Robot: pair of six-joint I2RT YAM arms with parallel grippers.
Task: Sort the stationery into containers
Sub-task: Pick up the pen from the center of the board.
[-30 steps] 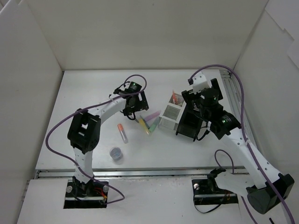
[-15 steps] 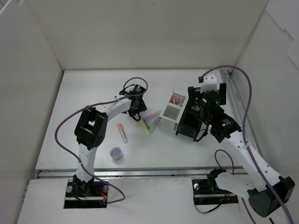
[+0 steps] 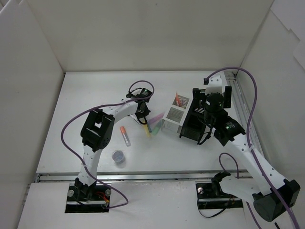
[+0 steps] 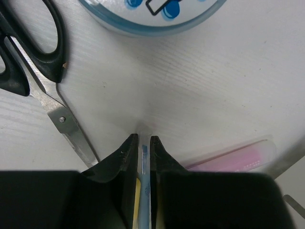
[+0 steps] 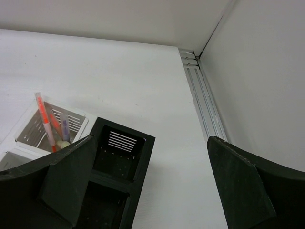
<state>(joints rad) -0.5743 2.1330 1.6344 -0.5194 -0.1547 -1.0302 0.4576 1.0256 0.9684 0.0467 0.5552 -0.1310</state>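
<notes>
Top external view: the left gripper is down on the table at the far end of a small heap of pastel pens, just left of the white organizer. The taller black holder stands touching the organizer's right side. An orange-capped pen lies by itself further left, and the purple jar sits nearer the arm bases, well apart from the rest. From here the arm hides part of what lies beneath it. Left wrist view: the fingers are pressed together on a thin pen lying on the table. Its colour is hard to judge, perhaps pale with a blue mark. This view shows the black-handled scissors lying to the left, the blue patterned tin just beyond, and a pink pen to the right. Right wrist view: the right gripper hangs above the black holder with its fingers spread wide and nothing between them. An orange pen and a purple pen stand in one compartment of the organizer.
</notes>
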